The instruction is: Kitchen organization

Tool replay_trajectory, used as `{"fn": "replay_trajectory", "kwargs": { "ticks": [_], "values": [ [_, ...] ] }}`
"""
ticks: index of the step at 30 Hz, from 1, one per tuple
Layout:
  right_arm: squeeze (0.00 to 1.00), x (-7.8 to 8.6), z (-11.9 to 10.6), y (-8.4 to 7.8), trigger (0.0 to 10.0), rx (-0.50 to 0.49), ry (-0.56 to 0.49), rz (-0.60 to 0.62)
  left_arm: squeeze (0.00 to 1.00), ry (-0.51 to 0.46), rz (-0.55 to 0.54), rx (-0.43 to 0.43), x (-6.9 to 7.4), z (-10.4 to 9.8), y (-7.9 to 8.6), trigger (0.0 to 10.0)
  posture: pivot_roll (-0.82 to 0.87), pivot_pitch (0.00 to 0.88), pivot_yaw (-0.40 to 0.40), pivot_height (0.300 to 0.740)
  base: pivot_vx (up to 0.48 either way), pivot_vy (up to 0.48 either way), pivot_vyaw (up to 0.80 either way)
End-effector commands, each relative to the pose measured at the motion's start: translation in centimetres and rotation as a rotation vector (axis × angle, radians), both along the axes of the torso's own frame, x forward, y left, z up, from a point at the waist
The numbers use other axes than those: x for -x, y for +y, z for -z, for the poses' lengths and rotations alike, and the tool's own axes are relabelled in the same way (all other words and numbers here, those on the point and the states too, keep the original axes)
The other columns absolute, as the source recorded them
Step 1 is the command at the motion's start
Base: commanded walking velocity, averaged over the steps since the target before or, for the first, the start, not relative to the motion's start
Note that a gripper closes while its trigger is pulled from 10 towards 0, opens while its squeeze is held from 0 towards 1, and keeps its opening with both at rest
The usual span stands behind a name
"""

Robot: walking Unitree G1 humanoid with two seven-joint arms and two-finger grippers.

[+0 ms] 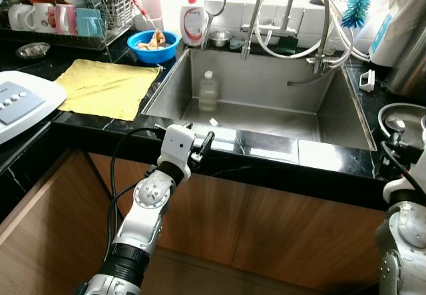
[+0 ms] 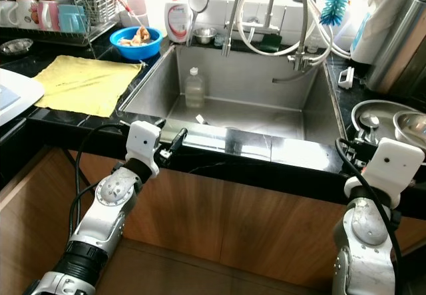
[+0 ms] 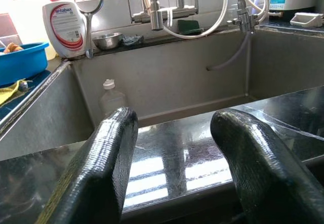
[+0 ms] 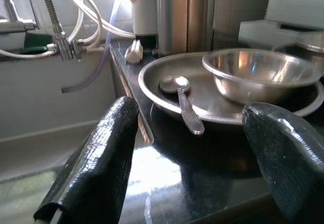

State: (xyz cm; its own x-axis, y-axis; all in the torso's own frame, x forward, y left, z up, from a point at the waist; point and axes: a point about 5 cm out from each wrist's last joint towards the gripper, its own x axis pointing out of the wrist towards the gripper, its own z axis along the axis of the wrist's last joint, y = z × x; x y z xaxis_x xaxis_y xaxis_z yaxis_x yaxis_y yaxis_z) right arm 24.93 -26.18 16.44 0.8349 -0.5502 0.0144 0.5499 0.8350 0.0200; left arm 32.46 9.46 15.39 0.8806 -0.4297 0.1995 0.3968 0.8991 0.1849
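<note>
Little of the organizing looks done, as far as I can judge. A clear plastic bottle (image 1: 208,90) stands upright in the steel sink (image 1: 333,118), at the centre of the left eye view, with a small white scrap (image 1: 213,122) on the sink floor just in front of it. On the counter at the upper left, a yellow cloth (image 1: 110,87) lies spread flat, a blue bowl (image 1: 154,45) holds food scraps, and a dish rack (image 1: 73,15) carries mugs. At the right edge, a steel plate (image 4: 202,95) holds a spoon (image 4: 183,105) and a smaller steel bowl (image 4: 258,75).

The left gripper (image 3: 174,158) sits at the sink's front rim, lower centre of the left eye view. Its 2 fingers (image 3: 101,173) are spread well apart and hold nothing. In the left wrist view the bottle appears beyond the left finger, against the far left of the basin, well apart from the tips.

The right gripper (image 4: 202,168) is at the counter's front edge, lower right of the right eye view. Its fingers are also wide apart and empty. The plate lies straight ahead of it, near, with the spoon's handle pointing toward the gap between the fingers.

Everything visible appears untouched, so both the sink and the dishes are likely left to sort.
</note>
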Motion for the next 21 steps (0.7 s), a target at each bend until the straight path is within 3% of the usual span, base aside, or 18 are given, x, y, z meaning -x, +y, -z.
{"fn": "replay_trajectory", "kwargs": {
  "ticks": [1, 21],
  "values": [
    [0.0, -0.24, -0.33, -0.27, 10.0, -0.003, 0.004, 0.0, 0.0, -0.005, 0.004, -0.003, 0.18, -0.09, 0.07, 10.0, 0.0, 0.0, -0.018, 0.74, 0.0, 0.0, 0.0],
    [0.0, -0.74, -0.66, -1.11, 10.0, -0.048, 0.042, 0.046, 0.0, -0.003, 0.01, -0.009, 0.14, -0.15, -0.01, 10.0, 0.0, 0.0, -0.016, 0.74, 0.0, 0.0, 0.0]
  ]
}}
